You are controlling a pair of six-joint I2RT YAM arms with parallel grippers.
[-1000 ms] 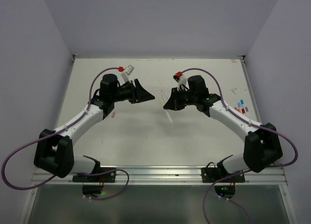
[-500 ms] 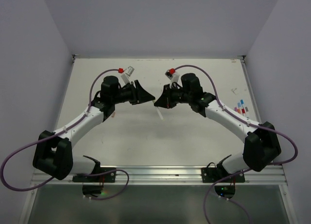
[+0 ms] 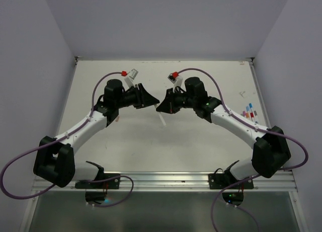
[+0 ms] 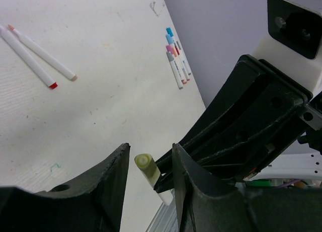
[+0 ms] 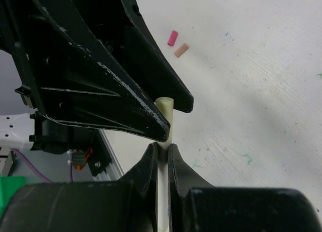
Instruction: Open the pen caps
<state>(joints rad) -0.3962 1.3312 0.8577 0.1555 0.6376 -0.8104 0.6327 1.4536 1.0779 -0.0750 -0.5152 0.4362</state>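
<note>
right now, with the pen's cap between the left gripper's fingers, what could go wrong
1. The yellowish cap sits off-centre in the open left gripper, so one finger may hit first and tilt the pen held in the shut right gripper.
2. The two grippers' fingers look nearly touching, so they could collide when the left one closes.

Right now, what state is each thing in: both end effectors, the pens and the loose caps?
left end effector: open, either side of the held pen
right end effector: shut on held pen
held pen: cap on
two pens: lying flat, tips bare
pen bunch: lying flat, capped
loose caps: off, lying apart from any pen
</note>
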